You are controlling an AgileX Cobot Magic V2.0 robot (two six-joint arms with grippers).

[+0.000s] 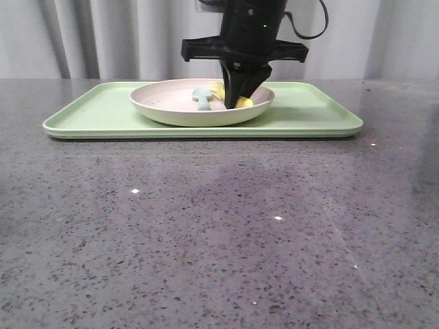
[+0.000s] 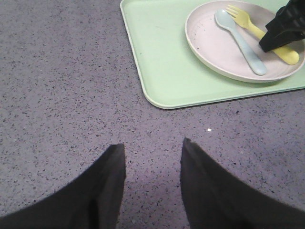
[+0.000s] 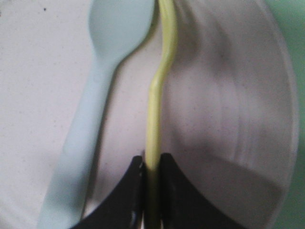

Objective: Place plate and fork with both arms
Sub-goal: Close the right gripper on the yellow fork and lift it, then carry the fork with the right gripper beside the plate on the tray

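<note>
From the front, the right pincer (image 1: 241, 98) reached straight down into the plate (image 1: 164, 103), which sat on the light-green tray (image 1: 89, 113) at the far side of the grey bench (image 1: 206, 226). Its dark fingers met low over the dish, and a bit of the yellow fork (image 1: 245, 103) showed just beside their tips, with the pale blue spoon (image 1: 202, 96) to the left of it. The left pincer was not visible here.

In the left wrist view, the left pincer (image 2: 152, 157) hung released over bare bench, nothing between its fingers, well short of the tray corner. The plate lay beyond, holding the spoon (image 2: 238, 40) and the fork (image 2: 257, 29) side by side. The right arm's fingers covered the fork's handle partway along, so that arm was plainly the nearer one to the fork, while the plate's rim was left for the left arm.

In the right wrist view, the right pincer (image 3: 152, 179) was clenched on the fork (image 3: 162, 71), the thin handle caught edge-on between the two tips. The fork's long axis ran straight away from the pincer, in line with it, and at a slant to the spoon (image 3: 102, 81) just beside it. The fork appeared to rest in the plate (image 3: 228, 119), not yet lifted, so I judged the coming move to be a clean upward draw clear of the spoon
</note>
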